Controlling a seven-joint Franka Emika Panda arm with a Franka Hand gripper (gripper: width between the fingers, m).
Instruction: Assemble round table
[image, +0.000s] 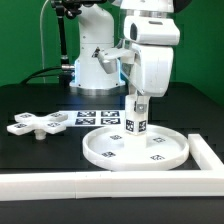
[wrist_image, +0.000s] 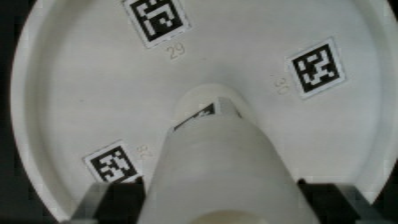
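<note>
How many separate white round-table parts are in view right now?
3. The round disc lies flat near the middle; the post stands upright on it, gripped by the claw; the cross-shaped piece lies apart on the exterior view's left. Nothing more seems hidden.

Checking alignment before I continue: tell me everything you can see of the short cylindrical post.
The post is a short white cylinder, plastic by its look, with square black-and-white tags around its lower part. It stands upright, its top clamped by the gripper, its lower end at the middle of the round disc. Whether it is seated cannot be told.
</note>
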